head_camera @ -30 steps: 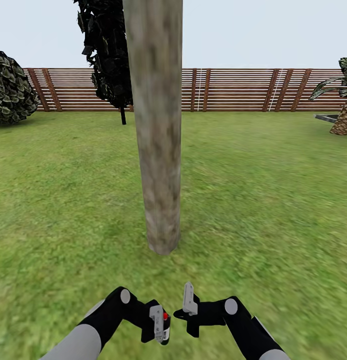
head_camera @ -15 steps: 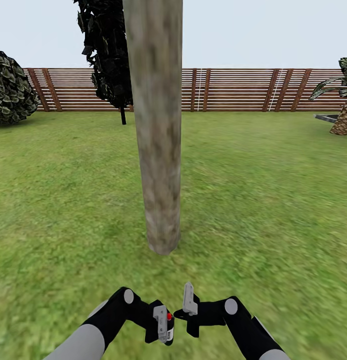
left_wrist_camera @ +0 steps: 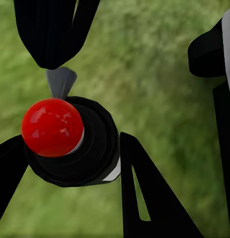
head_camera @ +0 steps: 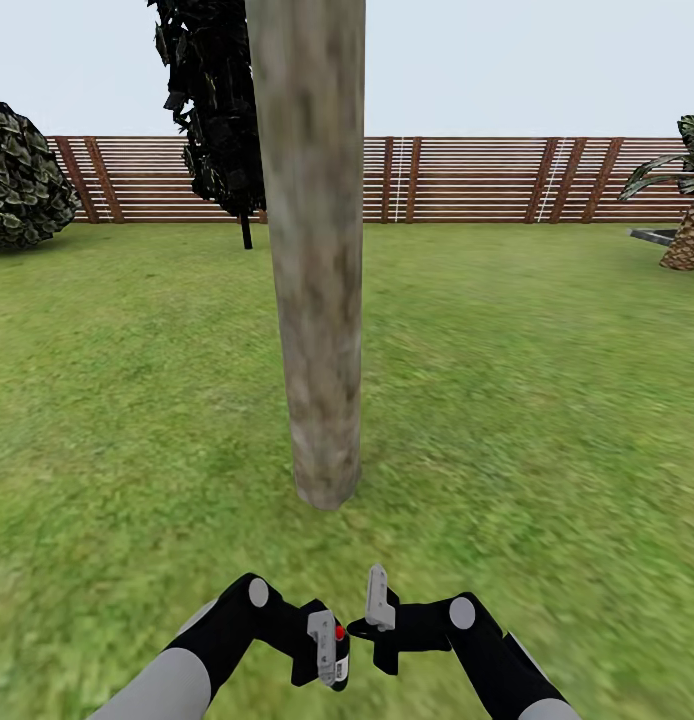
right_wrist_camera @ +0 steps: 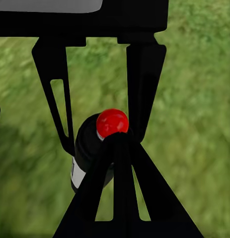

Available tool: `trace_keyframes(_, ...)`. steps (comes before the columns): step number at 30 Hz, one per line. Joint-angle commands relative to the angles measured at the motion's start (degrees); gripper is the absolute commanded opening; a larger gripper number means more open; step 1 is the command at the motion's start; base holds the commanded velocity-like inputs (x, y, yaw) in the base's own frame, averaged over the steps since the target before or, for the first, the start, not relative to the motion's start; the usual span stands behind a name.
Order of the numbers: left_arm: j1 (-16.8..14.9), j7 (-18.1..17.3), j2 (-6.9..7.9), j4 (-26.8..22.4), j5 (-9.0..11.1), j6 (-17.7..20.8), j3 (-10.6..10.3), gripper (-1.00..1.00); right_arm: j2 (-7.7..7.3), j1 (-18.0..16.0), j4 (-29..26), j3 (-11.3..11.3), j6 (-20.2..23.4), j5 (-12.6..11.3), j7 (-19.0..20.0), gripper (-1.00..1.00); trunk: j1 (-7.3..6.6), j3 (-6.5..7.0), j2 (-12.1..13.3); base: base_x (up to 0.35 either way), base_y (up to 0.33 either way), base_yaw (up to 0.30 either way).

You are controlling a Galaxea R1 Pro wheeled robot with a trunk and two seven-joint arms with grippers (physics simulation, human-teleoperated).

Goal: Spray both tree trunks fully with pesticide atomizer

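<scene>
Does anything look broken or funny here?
Nothing looks broken. The left gripper holds the pesticide atomizer with its red button up, and the tree trunk stands straight on the grass ahead.

You look over a wide green grass lawn (head_camera: pixel 547 400) that reaches back to a brown wooden fence (head_camera: pixel 467 180) made of horizontal slats with darker slanted posts. Above the fence the sky (head_camera: pixel 527 60) is pale and even, and the light is flat with no strong shadows. At the far left stands a round dark shrub (head_camera: pixel 22 180). Near the fence there is a thin-stemmed tree with black foliage (head_camera: pixel 212 110). At the far right you see a short palm (head_camera: pixel 687 220) with a woven tan trunk.
</scene>
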Motion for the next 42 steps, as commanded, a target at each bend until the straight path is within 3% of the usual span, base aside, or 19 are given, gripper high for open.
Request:
trace_keyframes(1,0.0,0.0,-0.01,0.0,0.0,0.0,0.0,-1.00,0.00,0.0,0.0,0.0,0.0,0.0,0.0,-1.00,0.00,0.00,0.0,0.000,0.000,0.000)
trace_keyframes(25,0.0,0.0,-0.76,-0.1,0.1,0.0,0.0,-1.00,0.00,0.0,0.0,0.0,0.0,0.0,0.0,-1.00,0.00,0.00,0.0,0.000,0.000,0.000)
trace_keyframes(32,0.0,-0.1,-0.72,-0.1,2.7,-0.1,-0.1,-1.00,0.00,0.0,0.1,0.0,0.0,0.0,0.0,-1.00,0.00,0.00,0.0,0.000,0.000,0.000)
trace_keyframes(42,-0.1,-0.1,-0.72,0.3,3.1,-2.6,-0.2,-1.00,-0.09,0.0,0.1,0.0,-0.1,0.0,0.0,-1.00,0.00,0.00,0.0,0.000,0.000,0.000)
